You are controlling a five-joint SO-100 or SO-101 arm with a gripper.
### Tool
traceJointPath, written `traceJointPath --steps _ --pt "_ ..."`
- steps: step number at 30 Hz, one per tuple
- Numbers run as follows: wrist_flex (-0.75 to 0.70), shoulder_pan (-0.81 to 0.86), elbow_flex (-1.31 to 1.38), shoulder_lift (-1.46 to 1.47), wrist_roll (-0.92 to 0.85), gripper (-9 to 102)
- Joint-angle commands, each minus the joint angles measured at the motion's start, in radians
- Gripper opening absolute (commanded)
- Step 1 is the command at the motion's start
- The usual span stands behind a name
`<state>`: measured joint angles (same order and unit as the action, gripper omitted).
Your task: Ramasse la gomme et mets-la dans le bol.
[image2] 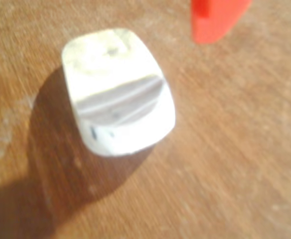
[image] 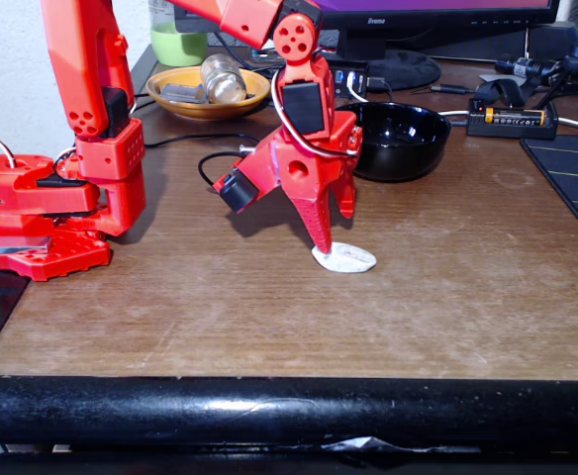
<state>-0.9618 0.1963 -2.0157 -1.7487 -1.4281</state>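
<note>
Gripper [image: 331, 237] tips down right at the eraser [image: 344, 258] on the table [image: 447, 297], eraser's long axis approx left-right in fixed view w/ most of it right of the near finger [image2: 216, 19]; jaws look parted, wrist view too blurry to confirm; bowl [image: 400, 141] behind.

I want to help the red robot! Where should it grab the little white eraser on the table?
Probably from straight above, with one of the fingers on each long side of the eraser. It lies flat on the wooden table, so only its thin rounded edges can be squeezed, and its narrow width fits best between the fingers. The gripper is already right over its left end in the fixed view.
</note>
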Motion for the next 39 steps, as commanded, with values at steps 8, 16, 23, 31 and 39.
traceJointPath --steps 8,16,23,31,39 --pt "0.055 0.014 -0.071 -0.02 -0.012 27" --pt "0.064 -0.005 -0.084 -0.034 0.002 27" --pt "0.138 -0.003 -0.147 -0.035 0.002 27" --pt "0.23 0.0 -0.259 -0.044 -0.003 26" --pt "0.321 -0.038 -0.29 -0.046 0.032 27"
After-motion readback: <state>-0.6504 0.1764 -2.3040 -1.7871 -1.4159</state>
